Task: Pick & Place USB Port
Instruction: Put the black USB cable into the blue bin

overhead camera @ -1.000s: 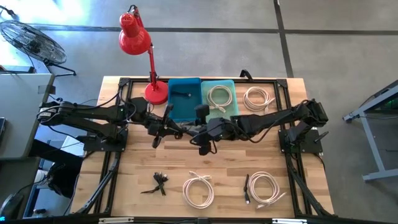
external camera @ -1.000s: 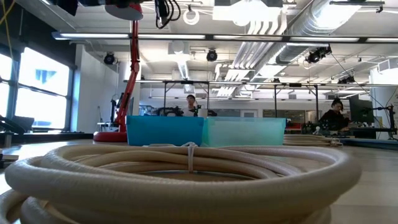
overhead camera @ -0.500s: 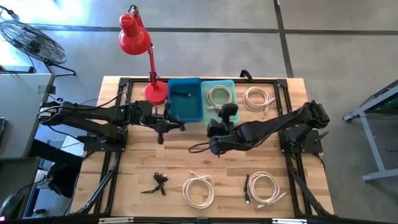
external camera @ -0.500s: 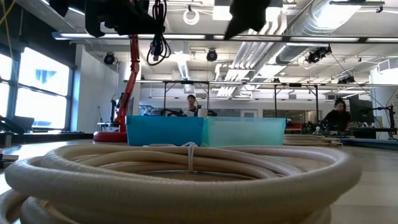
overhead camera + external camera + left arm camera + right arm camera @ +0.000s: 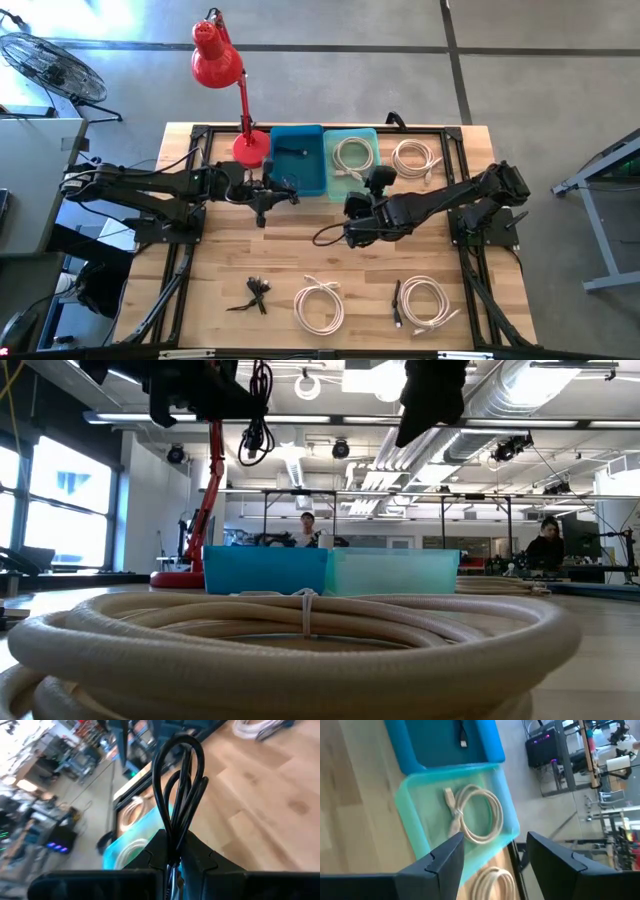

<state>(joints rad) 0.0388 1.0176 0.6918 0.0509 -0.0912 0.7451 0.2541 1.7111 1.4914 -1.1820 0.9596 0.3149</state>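
Cable [image 5: 179, 795] pinched in my left gripper [image 5: 172, 862] by blue bin [image 5: 298, 160] | right gripper [image 5: 492, 852] half open, empty, near teal bin [image 5: 420, 827]

Two bins [image 5: 325, 160] are set side by side at the bench's back edge; four cable bundles [image 5: 319, 305] are laid along the front edge.

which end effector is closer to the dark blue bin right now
Left. The left end effector, shut on a black cable, hangs at the dark blue bin's front-left edge; the open right end effector sits beside the neighbouring light teal bin.
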